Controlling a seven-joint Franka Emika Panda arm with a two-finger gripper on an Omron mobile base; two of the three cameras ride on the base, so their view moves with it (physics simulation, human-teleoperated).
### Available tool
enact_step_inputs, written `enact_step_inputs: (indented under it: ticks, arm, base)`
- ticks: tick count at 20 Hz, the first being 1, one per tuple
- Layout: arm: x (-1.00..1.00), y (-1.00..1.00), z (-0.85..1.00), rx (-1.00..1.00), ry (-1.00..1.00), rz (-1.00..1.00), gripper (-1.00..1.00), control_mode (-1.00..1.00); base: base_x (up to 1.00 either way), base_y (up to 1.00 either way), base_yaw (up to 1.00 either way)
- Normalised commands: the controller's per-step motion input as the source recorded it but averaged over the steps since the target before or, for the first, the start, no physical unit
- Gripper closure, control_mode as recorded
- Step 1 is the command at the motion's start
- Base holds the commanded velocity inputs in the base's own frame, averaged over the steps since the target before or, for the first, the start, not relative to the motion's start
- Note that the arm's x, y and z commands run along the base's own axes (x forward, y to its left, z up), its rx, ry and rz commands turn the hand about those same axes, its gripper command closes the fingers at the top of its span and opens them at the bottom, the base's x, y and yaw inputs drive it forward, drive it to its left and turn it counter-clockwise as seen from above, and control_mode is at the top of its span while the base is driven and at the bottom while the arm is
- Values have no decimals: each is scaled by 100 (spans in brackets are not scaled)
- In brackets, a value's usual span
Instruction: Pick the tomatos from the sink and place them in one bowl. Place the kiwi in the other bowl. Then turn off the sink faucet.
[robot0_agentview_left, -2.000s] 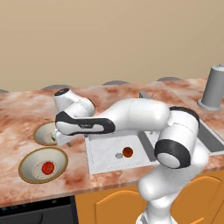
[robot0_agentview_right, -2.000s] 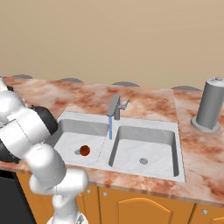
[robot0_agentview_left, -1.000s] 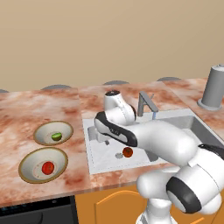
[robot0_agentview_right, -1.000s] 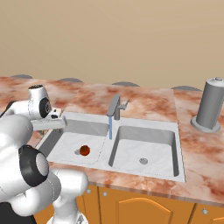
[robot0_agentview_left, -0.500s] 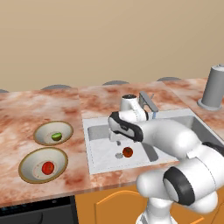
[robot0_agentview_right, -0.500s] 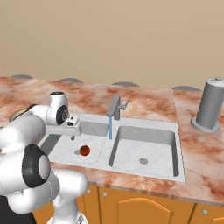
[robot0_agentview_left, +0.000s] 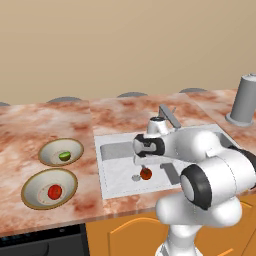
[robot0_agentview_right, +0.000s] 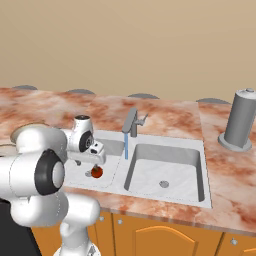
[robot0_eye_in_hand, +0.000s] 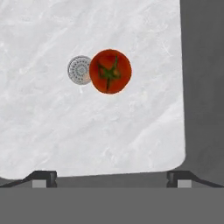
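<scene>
Marble counter (robot0_agentview_left: 60, 122) surrounds your double sink (robot0_agentview_right: 197, 192). Your gripper (robot0_agentview_left: 146, 163) hangs wide open above the tomato (robot0_eye_in_hand: 110, 71) beside the left basin's drain (robot0_eye_in_hand: 78, 69). Water runs from the faucet (robot0_agentview_right: 131, 122). Left base view shows you two bowls, one with kiwi (robot0_agentview_left: 64, 156), one with another tomato (robot0_agentview_left: 54, 190).

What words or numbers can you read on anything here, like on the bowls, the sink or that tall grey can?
There are none to read. The two bowls, the sink, the faucet, the tall grey canister, the tomato and the marble counter all carry no letters, numbers, labels or signs.
</scene>
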Motion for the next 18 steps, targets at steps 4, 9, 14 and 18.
enact_step_inputs:
  ticks: [4,9,14,18]
  arm:
    - [42,-10,-52,0,0,-6,-100,-100]
    - [39,-5,-51,0,0,-2,-100,-100]
    - [37,0,-45,0,0,0,-100,-100]
    - [37,0,-41,0,-1,0,-100,-100]
  base:
    - [0,0,0]
    - [0,0,0]
    - [0,0,0]
    - [0,0,0]
